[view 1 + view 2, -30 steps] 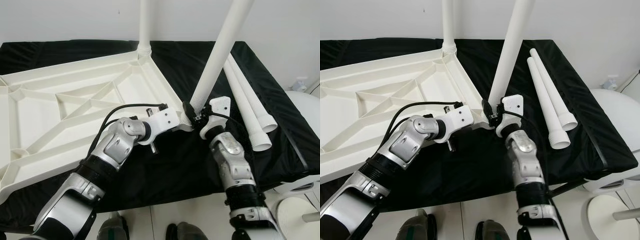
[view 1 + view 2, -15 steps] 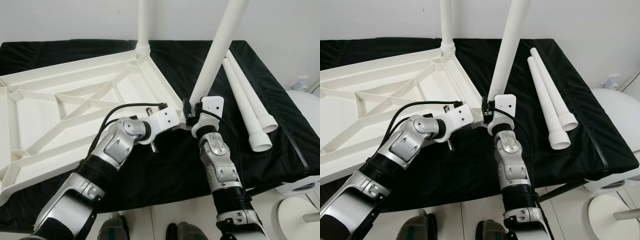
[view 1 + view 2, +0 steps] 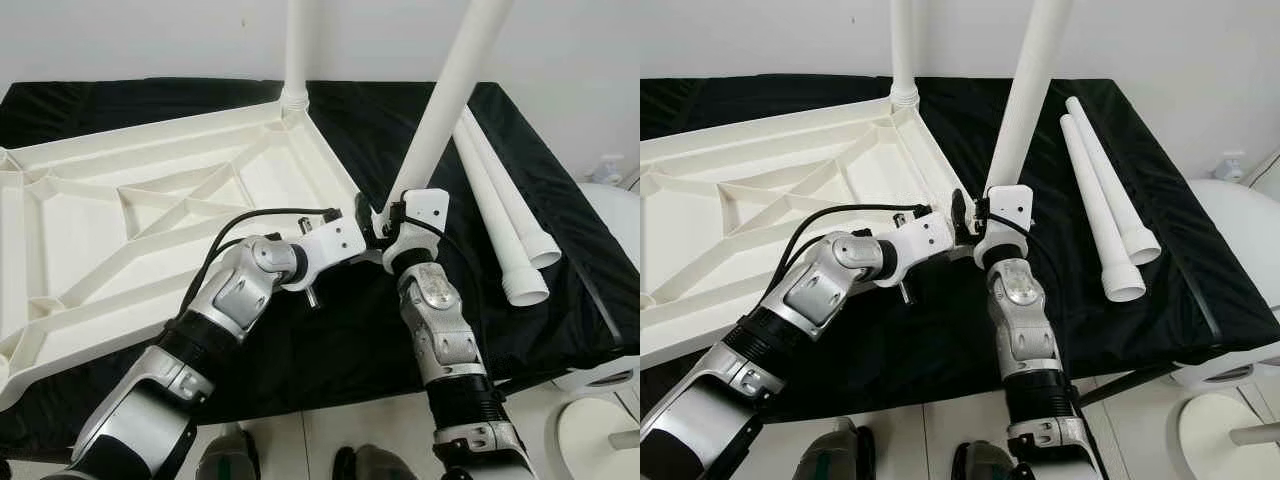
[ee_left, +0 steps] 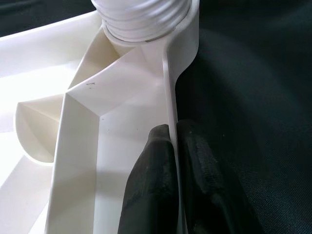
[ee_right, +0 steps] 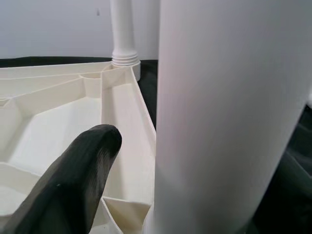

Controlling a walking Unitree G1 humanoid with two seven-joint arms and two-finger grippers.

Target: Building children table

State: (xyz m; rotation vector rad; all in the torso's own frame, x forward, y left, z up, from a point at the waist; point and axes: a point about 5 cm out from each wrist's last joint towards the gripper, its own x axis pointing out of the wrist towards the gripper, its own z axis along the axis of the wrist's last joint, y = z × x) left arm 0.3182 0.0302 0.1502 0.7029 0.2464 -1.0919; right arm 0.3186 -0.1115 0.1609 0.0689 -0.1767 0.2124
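On the bench, which wears a black cloth, a white top lies upside down with its ribs showing. One leg stands in the corner at 12 o'clock. A second leg leans in the near corner at about 3 o'clock. Two spare legs lie flat on the cloth, further toward 3 o'clock.

The left pincer is closed thin on the top's edge wall, one finger on each side, just beside the leg's ridged end. The right pincer is low on the leaning leg; I cannot tell how far it is open.

The top looks like hard, light plastic, stiff because of its ribs. The leg is smooth and round, so it may slip. Holding it low, near the socket, looks best for turning it straight.
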